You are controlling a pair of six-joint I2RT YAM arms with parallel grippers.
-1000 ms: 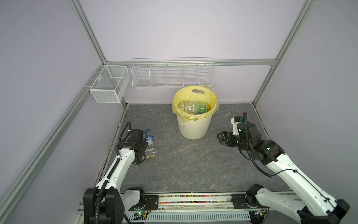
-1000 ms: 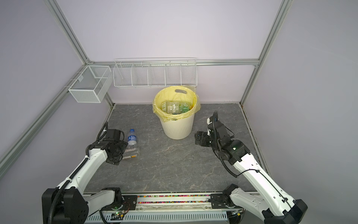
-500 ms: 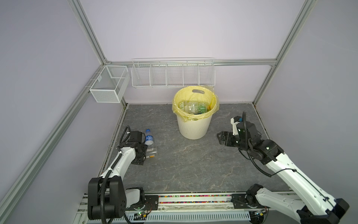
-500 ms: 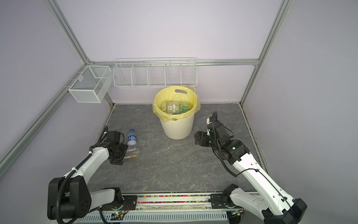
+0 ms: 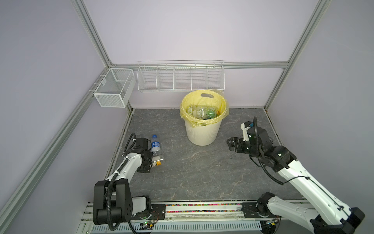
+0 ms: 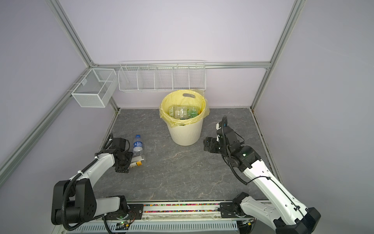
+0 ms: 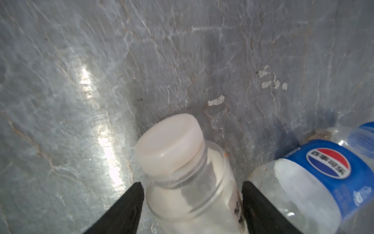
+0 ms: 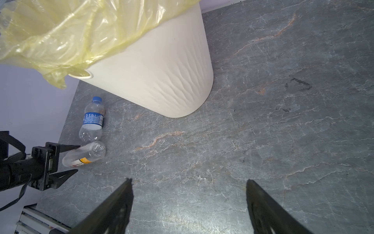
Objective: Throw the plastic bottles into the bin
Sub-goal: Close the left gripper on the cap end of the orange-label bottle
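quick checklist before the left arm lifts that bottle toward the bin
1. White-capped bottle lies inside the left pincer: ok.
2. Grip firm on both sides: cannot tell.
3. Blue-label bottle clear of the lift: not ok, it lies right beside that pincer.
4. Bin upright, with room above the bottles inside: ok.
5. Right pincer open, empty, on the far side of the bin, off the likely path: ok.
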